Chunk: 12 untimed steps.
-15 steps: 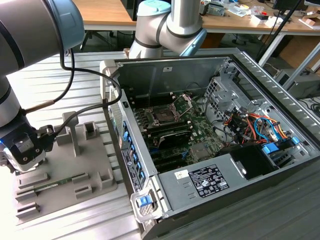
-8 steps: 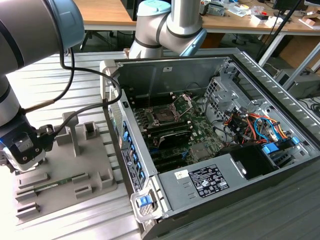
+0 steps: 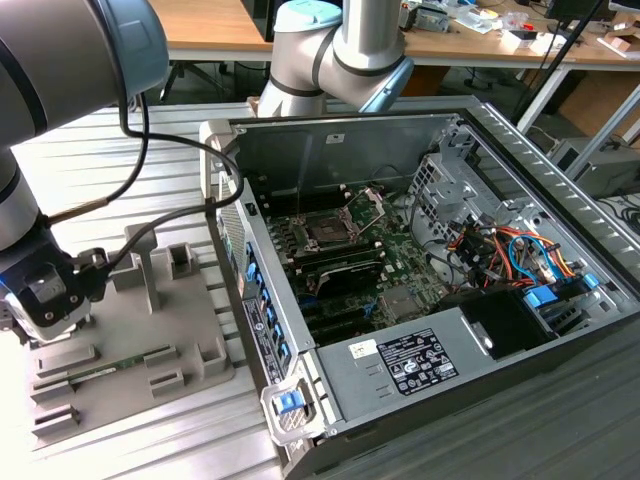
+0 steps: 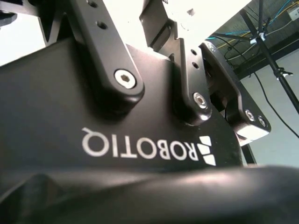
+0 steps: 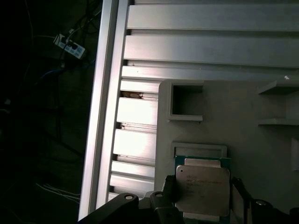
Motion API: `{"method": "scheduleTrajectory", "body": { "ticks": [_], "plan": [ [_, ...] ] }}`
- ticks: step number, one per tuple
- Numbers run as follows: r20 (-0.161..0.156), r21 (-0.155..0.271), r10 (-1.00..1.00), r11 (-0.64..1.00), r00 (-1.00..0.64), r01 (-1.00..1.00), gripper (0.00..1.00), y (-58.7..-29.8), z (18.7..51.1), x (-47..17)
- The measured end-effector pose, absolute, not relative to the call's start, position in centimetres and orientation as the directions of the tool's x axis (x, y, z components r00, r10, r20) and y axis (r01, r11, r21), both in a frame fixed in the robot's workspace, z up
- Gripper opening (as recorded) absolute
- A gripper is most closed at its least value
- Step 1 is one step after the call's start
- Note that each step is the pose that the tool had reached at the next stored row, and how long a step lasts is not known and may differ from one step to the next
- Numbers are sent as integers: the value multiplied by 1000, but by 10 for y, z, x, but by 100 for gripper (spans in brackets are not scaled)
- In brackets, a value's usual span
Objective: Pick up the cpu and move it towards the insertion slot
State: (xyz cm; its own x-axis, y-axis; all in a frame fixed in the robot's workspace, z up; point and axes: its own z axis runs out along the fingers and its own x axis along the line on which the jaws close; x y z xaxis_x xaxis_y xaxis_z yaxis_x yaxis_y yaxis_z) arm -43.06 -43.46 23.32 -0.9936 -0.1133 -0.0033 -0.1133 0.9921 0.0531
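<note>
Straddling the cpu (image 5: 204,193), the gripper (image 5: 202,185) is sitting low around it. Its jaws are clenched on the chip. The cpu is lying flat, silvery lid up, in a shallow nest of the grey fixture block (image 5: 243,107), which is resting on the slatted aluminium table (image 5: 196,46). It is looking light, thin and stiff, yet probably fragile underneath, so its plain opposite edges are offering the safest hold. The insertion slot (image 3: 328,228) is sitting well apart, inside the open computer case (image 3: 340,150).
</note>
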Motion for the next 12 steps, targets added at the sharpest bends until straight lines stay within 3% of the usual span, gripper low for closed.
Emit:
{"method": "scheduleTrajectory", "body": {
  "ticks": [12],
  "plan": [
    [-3, 54, -113, 992, -994, -113, 55, -435, 236, -431]
  ]
}}
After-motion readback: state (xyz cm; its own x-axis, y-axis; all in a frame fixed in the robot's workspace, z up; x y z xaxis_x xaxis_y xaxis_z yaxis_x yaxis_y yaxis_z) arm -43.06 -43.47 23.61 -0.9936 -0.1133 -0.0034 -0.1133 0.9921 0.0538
